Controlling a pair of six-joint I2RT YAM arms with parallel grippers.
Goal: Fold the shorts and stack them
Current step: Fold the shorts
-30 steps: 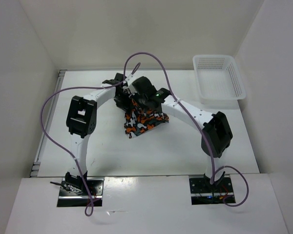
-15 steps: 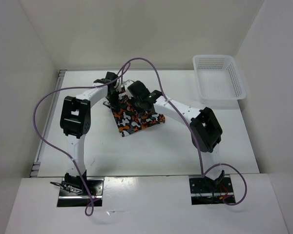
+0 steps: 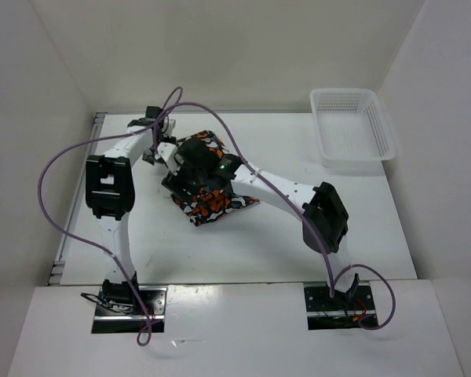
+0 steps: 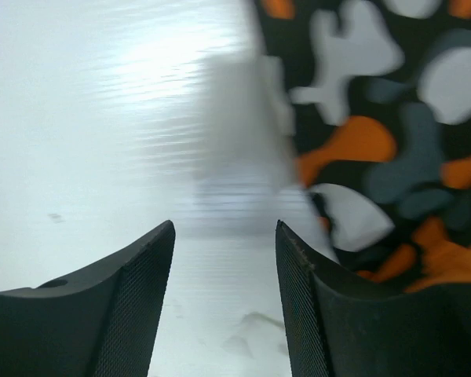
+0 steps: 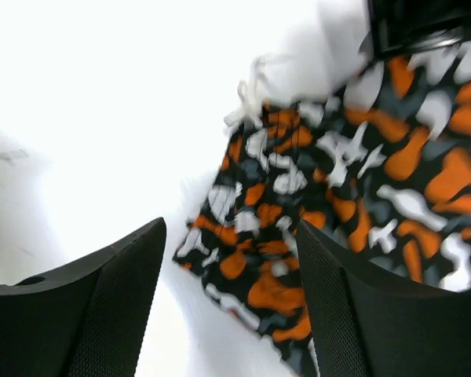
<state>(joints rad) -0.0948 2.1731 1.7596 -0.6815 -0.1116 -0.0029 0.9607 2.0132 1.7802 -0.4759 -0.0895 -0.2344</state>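
Shorts lie in a bunched heap on the bench. They are a bit left of the middle and well apart from the white basket in the far right corner. They do not look flat or neatly folded yet. From above, the right arm hides the middle of the heap. Cloth shows on the far side of that arm and on the near side, so the heap seems to run long from far to near.

Left hand is wide open and holds nothing. Only bare bench shows between its two fingers. The shorts lie to its right, with their edge just past the right finger. That part is blurry, so I cannot tell if finger and cloth touch.

Right hand is wide open too, with nothing in it. The shorts lie in front of it and off to its right. A corner of cloth sits just past the gap between its fingers.

I think the left hand is nearer, since it waits low at the left edge while the right one hangs high over the heap. To grab cloth, the left hand would have to slide to its right. The right hand would have to reach forward and down.
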